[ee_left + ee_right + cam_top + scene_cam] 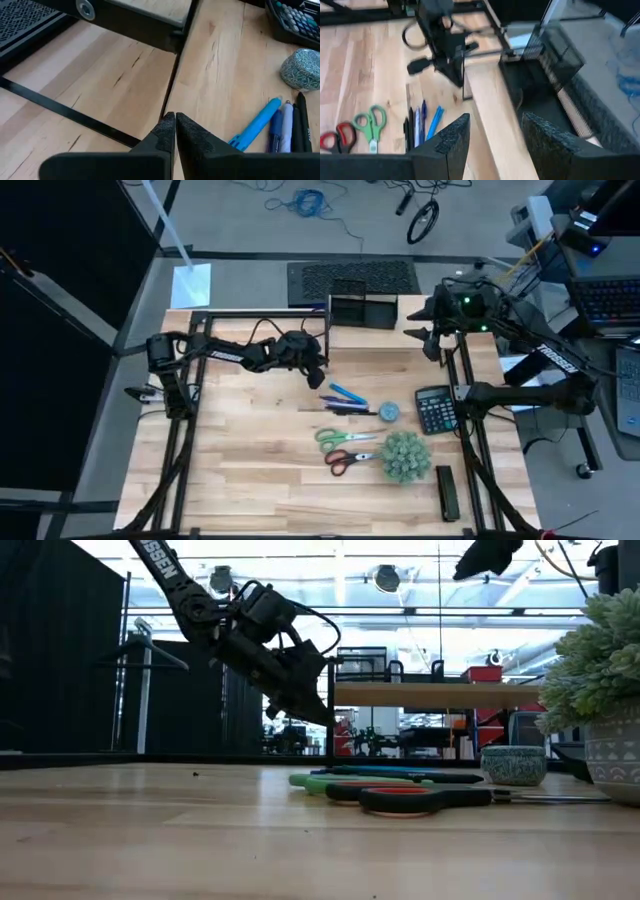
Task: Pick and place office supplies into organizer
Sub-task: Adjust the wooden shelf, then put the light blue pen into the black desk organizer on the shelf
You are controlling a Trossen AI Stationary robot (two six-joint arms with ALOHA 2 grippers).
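Pens (343,399) lying mid-counter from above, disc (389,411) just right, scissors (347,449) nearer, organizer (362,311) at far edge; left gripper (316,376) just left of pens, right gripper (428,340) far right. Low down: left gripper (318,712) hanging above counter (200,840). Left wrist: jaws clenched, empty, beside pens (272,125). Right wrist: jaws released, organizer (545,65) ahead.

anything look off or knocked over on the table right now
Nothing stands out. The pens, both scissors and the disc lie flat on the wood, the organizer sits upright at the far edge, and nothing looks spilled or damaged.
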